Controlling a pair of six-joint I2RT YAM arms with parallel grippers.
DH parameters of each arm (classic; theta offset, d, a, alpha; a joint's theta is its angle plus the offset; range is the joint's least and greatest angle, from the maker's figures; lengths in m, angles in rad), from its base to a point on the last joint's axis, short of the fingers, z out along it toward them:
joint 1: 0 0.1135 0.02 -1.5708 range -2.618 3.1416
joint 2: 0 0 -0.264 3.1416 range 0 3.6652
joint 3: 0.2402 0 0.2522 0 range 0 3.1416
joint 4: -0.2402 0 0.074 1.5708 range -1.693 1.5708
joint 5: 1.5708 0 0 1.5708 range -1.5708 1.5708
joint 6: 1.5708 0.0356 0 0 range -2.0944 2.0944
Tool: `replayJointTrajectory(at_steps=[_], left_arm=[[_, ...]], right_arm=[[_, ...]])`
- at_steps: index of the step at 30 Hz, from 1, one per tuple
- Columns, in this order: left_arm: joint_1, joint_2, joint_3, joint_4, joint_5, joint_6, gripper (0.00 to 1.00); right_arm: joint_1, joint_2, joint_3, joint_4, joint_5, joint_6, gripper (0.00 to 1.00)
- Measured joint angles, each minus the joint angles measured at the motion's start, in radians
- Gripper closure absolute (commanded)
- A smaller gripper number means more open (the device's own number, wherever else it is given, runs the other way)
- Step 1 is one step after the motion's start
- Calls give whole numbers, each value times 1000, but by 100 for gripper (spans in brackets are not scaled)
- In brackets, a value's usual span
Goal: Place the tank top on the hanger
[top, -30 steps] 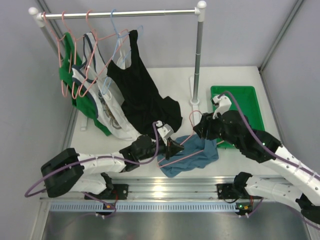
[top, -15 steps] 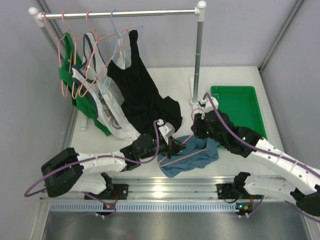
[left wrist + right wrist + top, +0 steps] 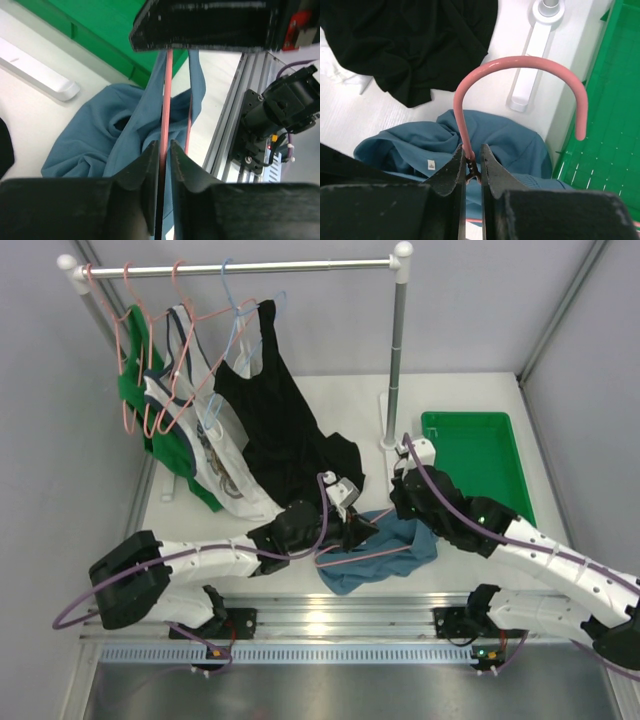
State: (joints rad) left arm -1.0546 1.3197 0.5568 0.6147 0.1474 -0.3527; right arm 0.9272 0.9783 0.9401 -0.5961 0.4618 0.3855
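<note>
right jaws clamp hanger (image 3: 520, 61) neck; tank top (image 3: 505, 135) crumpled beneath

Tank top (image 3: 505, 135): dusty blue, plain; label (image 3: 430, 164) white. Hanger (image 3: 520, 61): pink. Tray (image 3: 480, 450): green. Counter (image 3: 470, 390): white. Left hand (image 3: 163, 150), right hand (image 3: 472, 152): black.

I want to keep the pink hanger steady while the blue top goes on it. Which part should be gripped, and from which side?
I would grip the hanger at its straight neck just under the hook, coming from above. That stem stands clear of the blue top, and the right pincer is closed there.
</note>
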Motion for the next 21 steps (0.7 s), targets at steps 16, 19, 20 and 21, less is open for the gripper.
replayJointTrajectory(at_steps=[16, 19, 20, 21], left_arm=[[-1, -49, 57, -146, -174, -79, 53], [-1, -100, 58, -182, -206, -86, 53], [-1, -116, 59, -193, -219, -89, 53], [-1, -140, 59, -211, -237, -93, 53]], right_arm=[[86, 45, 1, -7, 144, 27, 100], [99, 51, 3, -26, 173, 37, 100], [100, 51, 3, -30, 177, 38, 100], [101, 51, 3, -34, 182, 39, 100]])
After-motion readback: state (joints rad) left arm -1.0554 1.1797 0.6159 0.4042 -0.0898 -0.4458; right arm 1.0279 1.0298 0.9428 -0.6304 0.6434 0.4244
